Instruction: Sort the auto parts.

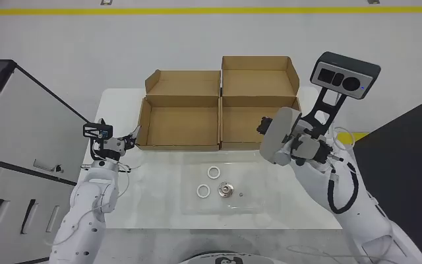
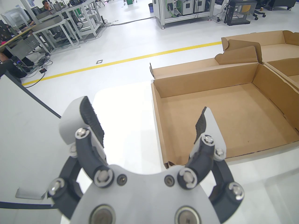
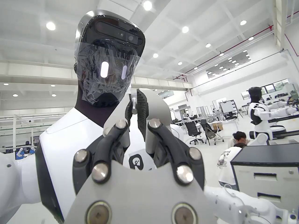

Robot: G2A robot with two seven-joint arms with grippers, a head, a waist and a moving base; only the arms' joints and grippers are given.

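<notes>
Two white rings (image 1: 214,172) (image 1: 204,191) lie on the table's middle, with a round metal part (image 1: 225,190) and a tiny piece (image 1: 241,194) beside them. My left gripper (image 2: 147,115) hangs open with nothing in it at the near left corner of the left cardboard box (image 2: 233,108), and it shows from above as well (image 1: 130,140). My right gripper (image 3: 135,101) is raised above the right box's front edge, pointing up and away from the table. It is shut on a small metal pin (image 3: 134,104).
Two open cardboard boxes (image 1: 178,125) (image 1: 245,124) stand side by side at the back of the table, lids folded back. A clear sheet (image 1: 254,204) covers the table's front middle. A light grey cabinet stands at the left.
</notes>
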